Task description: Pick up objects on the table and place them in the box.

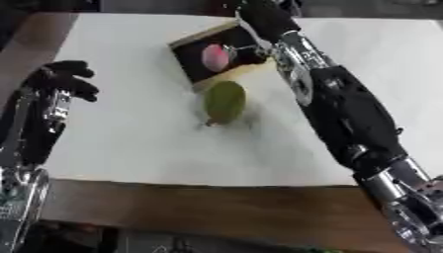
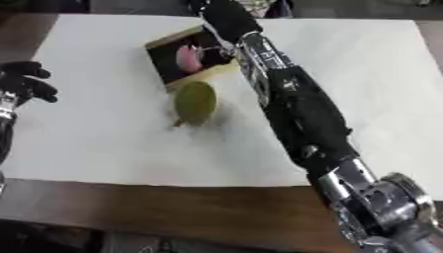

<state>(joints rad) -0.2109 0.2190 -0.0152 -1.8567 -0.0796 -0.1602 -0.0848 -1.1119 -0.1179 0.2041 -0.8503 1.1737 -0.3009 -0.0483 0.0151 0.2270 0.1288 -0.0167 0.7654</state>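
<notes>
while a pink thing lies in the box, the mango waits outside on the table. right hand reaches over the box (fingers unclear); left hand idles open, empty.

Table cover plain white, brown wood edge below it. Box black inside, tan rim. Pink round object in box, just beside right hand fingers. Green fruit, olive-yellow tint. Both hands black; left hand too. Right arm black, silver joints.
</notes>
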